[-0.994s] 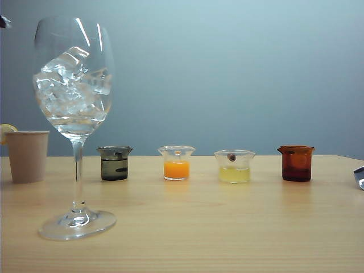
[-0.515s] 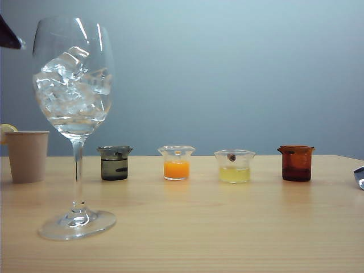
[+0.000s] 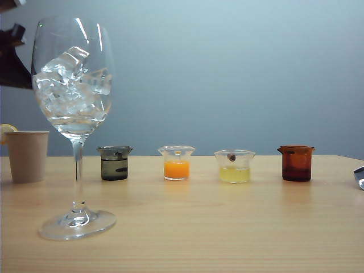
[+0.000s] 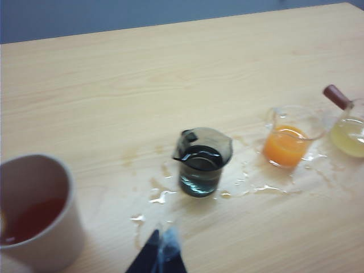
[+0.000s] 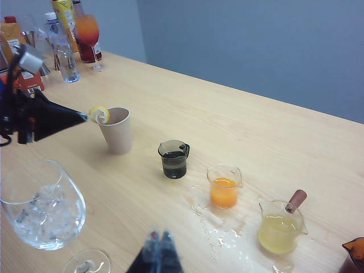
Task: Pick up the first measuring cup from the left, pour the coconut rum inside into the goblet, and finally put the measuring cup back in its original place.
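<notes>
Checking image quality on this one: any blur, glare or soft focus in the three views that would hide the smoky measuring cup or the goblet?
Exterior view: sharp, bright glints on the goblet; smoky measuring cup clear; left gripper dark at the frame's edge. Left wrist view: slightly soft; shut left gripper blurred; spilled liquid glares on the table. Right wrist view: shut right gripper blurred, cups readable.

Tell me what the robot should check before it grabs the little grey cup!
1. Grey cup standing upright with drink inside: ok.
2. Left hand open for grabbing: not ok, it is shut, short of the cup.
3. Wine glass upright, ice inside: ok.
4. Table dry around the cup: not ok, puddles lie beside it.
5. Right hand out of the way: ok, shut, high above the table.
</notes>
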Motion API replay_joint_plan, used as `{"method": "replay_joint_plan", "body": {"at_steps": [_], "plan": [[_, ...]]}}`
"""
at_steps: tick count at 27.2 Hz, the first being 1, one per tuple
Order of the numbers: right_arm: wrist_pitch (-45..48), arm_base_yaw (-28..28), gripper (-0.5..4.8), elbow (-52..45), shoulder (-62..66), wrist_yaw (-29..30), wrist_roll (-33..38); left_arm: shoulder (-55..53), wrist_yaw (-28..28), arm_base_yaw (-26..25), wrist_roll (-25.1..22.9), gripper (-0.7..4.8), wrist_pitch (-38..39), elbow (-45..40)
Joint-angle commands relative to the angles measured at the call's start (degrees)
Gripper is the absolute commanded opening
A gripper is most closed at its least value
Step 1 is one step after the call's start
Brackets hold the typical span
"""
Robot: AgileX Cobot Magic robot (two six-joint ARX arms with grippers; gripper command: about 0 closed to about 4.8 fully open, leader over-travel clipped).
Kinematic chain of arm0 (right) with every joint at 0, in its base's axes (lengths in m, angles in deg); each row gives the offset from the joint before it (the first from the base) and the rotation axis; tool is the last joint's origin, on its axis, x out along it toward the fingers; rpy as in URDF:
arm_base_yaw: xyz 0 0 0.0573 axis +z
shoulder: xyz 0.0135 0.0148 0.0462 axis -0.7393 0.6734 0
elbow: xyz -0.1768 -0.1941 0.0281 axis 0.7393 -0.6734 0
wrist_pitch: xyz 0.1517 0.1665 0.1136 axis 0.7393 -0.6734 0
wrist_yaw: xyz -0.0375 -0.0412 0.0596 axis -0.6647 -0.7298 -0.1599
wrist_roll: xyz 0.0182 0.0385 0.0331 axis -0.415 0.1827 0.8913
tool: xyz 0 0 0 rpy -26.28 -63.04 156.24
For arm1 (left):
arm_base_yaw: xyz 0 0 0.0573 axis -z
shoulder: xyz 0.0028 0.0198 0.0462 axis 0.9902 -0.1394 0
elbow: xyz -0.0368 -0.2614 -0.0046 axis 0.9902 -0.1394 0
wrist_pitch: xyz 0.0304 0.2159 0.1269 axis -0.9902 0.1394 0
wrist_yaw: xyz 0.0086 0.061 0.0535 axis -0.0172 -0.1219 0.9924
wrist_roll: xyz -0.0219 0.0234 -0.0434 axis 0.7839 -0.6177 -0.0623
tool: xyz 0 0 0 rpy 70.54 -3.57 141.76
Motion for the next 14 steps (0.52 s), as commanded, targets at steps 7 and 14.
{"method": "replay_joint_plan", "body": {"at_steps": [7, 14], "plan": [[0.4, 0.0, -0.03, 0.1, -0.1, 0.3, -0.2, -9.6, -3.0, 3.0, -3.2, -0.05, -9.5, -0.3], [0.2, 0.0, -0.03, 0.1, -0.1, 0.3, -0.2, -18.0, 0.9, 4.3, -1.0, -0.05, -18.6, -0.3]]}}
